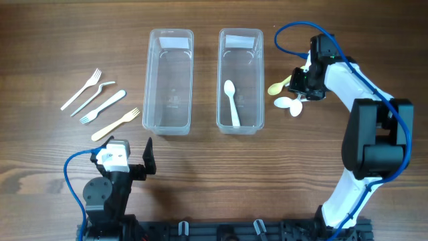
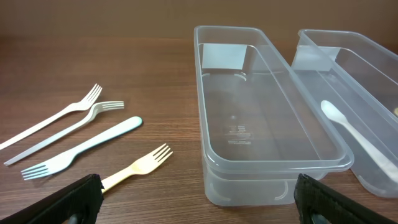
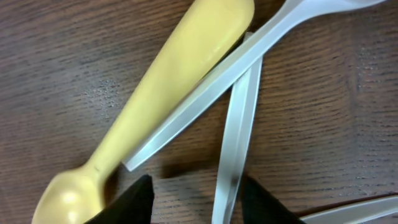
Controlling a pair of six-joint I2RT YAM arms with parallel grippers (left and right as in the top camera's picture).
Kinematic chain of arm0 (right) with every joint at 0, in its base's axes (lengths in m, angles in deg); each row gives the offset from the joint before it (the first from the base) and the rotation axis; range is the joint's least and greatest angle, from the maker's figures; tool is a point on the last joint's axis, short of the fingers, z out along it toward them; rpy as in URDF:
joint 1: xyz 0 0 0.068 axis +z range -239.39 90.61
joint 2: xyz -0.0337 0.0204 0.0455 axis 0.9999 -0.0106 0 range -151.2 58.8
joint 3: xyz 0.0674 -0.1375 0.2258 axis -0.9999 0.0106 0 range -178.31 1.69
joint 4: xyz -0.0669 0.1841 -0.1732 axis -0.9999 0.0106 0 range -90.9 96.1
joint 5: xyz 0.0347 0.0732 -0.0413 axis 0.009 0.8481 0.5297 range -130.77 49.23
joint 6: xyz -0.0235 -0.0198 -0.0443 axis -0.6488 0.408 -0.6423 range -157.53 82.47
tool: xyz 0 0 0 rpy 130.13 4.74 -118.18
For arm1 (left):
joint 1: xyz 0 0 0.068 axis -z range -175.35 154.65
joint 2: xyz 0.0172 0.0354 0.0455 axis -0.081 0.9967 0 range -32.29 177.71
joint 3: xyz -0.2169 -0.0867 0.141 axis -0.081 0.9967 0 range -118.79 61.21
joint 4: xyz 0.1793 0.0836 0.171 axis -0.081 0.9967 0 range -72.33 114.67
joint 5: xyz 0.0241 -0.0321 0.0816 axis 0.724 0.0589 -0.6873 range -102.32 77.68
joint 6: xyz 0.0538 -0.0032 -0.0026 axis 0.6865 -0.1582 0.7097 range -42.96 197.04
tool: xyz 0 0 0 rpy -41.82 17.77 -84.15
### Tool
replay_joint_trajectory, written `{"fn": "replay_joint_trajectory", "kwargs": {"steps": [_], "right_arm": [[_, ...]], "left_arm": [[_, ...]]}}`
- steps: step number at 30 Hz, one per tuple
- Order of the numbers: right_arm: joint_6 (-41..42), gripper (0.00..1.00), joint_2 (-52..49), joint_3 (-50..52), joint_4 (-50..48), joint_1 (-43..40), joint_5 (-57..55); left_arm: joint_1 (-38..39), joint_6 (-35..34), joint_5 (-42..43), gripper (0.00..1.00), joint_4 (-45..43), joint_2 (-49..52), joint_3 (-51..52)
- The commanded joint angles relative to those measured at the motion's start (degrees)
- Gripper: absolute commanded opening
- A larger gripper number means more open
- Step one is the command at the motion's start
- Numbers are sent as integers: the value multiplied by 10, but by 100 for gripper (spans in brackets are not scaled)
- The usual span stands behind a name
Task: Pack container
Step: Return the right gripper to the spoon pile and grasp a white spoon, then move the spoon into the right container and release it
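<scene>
Right gripper (image 3: 194, 202) straddles white spoon (image 3: 235, 137) handle.

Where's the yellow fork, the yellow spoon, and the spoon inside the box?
yellow fork (image 2: 134, 167), left wrist view, middle of its handle
yellow spoon (image 3: 174, 87), right wrist view, middle of its handle
spoon inside the box (image 1: 233, 106), overhead view, on its handle

Empty clear left container (image 1: 170, 80) beside right container (image 1: 245, 67) holding a white spoon (image 1: 232, 104)

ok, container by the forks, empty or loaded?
Empty: the container by the forks shows only bare clear floor; the single white spoon lies in the other container.
</scene>
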Motion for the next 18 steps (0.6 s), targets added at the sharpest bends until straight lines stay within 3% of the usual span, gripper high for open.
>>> {"fn": "replay_joint_trajectory", "kwargs": {"steps": [1,8,10,14,18], "right_arm": [[5,34,-13,2,16,1,-26],[2,33,-13,2,28,1,-48],[2,19,-13,2,28,1,-56],[2,4,-13,2,29,1,-58],[9,4,-9,-3,38,1,-89]], "left_arm": [[2,11,9,100,-2,-4,3],[2,11,9,100,-2,-4,3],[2,11,9,100,-2,-4,3],[2,11,9,100,-2,-4,3],[2,11,9,100,-2,-4,3]]}}
